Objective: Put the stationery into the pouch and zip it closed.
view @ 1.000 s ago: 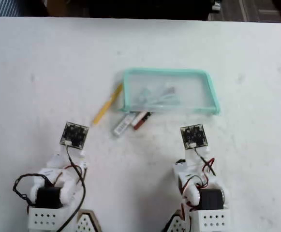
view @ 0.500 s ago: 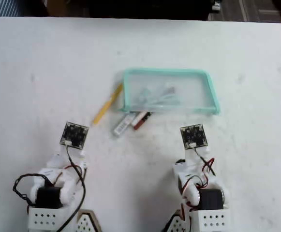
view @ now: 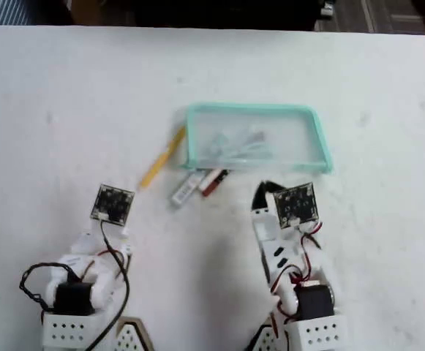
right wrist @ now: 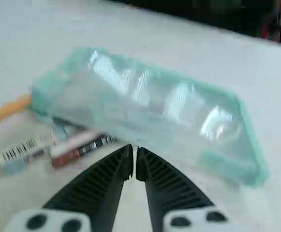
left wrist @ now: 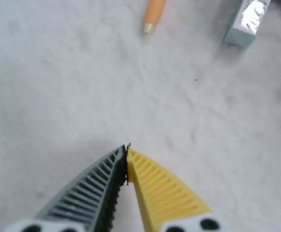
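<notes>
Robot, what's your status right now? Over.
Left gripper shut, over the white table. Right gripper shut, near the translucent mint-green zip pouch. Orange pencil, white labelled stick and red-brown stick lie outside it. Nothing in the way.

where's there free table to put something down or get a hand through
Bare table lies left of the orange pen and beyond the pouch, also right of the pouch and between the left arm and right arm. Crowded: the pouch's near left corner, where pen, white stick and red-brown stick lie, right gripper close by.
</notes>
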You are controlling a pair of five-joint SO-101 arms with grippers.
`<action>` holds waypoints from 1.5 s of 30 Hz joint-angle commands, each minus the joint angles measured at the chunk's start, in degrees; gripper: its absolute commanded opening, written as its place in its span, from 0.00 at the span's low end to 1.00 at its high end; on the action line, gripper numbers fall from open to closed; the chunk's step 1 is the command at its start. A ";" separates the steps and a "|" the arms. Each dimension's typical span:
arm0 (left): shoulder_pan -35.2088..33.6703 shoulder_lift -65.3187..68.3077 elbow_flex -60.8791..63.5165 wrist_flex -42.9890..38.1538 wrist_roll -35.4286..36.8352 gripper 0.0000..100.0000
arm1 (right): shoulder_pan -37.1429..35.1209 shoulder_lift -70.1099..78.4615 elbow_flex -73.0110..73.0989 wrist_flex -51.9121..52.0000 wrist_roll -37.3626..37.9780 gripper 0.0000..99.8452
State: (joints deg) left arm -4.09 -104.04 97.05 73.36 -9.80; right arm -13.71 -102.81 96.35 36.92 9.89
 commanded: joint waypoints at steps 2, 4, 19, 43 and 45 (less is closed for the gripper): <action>-0.31 -0.57 -0.09 0.44 -0.09 0.02 | -2.59 0.48 0.53 0.13 -0.26 0.02; -0.31 -0.57 -0.09 0.44 -0.09 0.02 | -2.51 0.22 0.53 4.62 -0.26 0.02; 0.13 -0.57 -0.09 0.09 -0.09 0.02 | 0.92 -0.04 0.53 11.38 -0.26 0.02; 1.98 -0.66 -35.08 -5.89 -0.53 0.03 | 17.19 -0.04 0.53 4.53 -0.18 0.02; 1.98 -0.66 -32.35 -9.93 -0.62 0.03 | 18.86 -0.04 0.53 4.53 -0.18 0.02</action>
State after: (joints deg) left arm -2.86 -104.92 63.56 70.64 -9.80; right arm 3.16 -102.64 96.35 42.37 9.98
